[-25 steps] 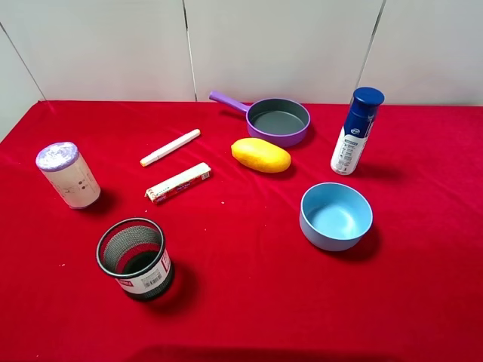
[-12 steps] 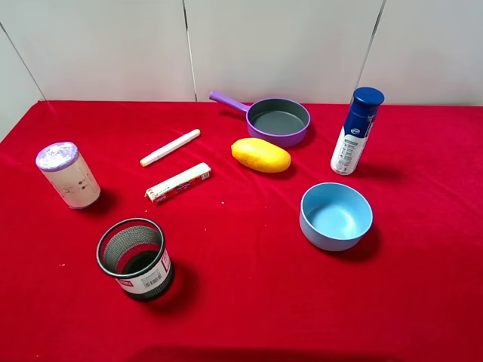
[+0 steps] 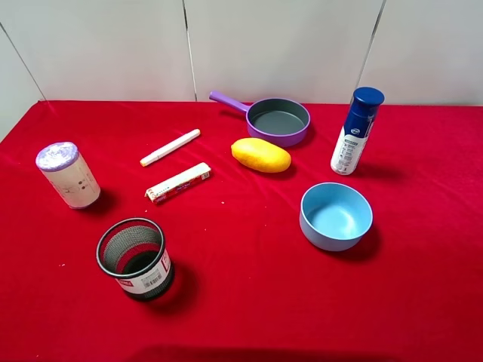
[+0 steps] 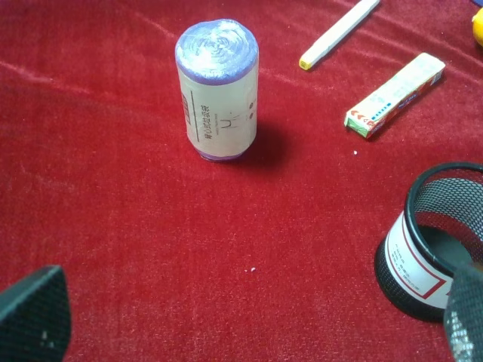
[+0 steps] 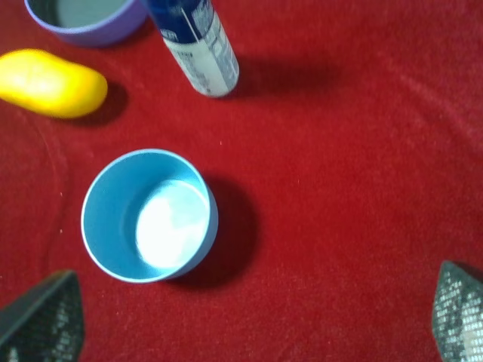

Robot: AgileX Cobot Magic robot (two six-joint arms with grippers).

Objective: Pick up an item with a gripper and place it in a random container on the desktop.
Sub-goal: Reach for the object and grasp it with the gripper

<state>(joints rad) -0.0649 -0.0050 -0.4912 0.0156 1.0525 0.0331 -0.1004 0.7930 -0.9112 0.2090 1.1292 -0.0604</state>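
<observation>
The white bottle [image 3: 355, 132] with a dark blue cap stands upright at the back right of the red desktop [image 3: 249, 249]. Its lower part also shows in the right wrist view [image 5: 198, 47]. The light blue bowl [image 3: 336, 216] sits empty in front of it and shows in the right wrist view [image 5: 149, 215]. My right gripper [image 5: 249, 317] is open and empty, hovering above the cloth near the bowl. My left gripper [image 4: 249, 317] is open and empty above the cloth near the white cylinder. Neither gripper shows in the exterior high view.
A white cylinder with a purple top [image 3: 68, 175] stands far left. A black mesh cup [image 3: 136, 258] is at front left. A white marker [image 3: 170, 147], a small flat box [image 3: 178, 182], a yellow mango [image 3: 260, 154] and a purple pan [image 3: 278, 119] lie mid-table.
</observation>
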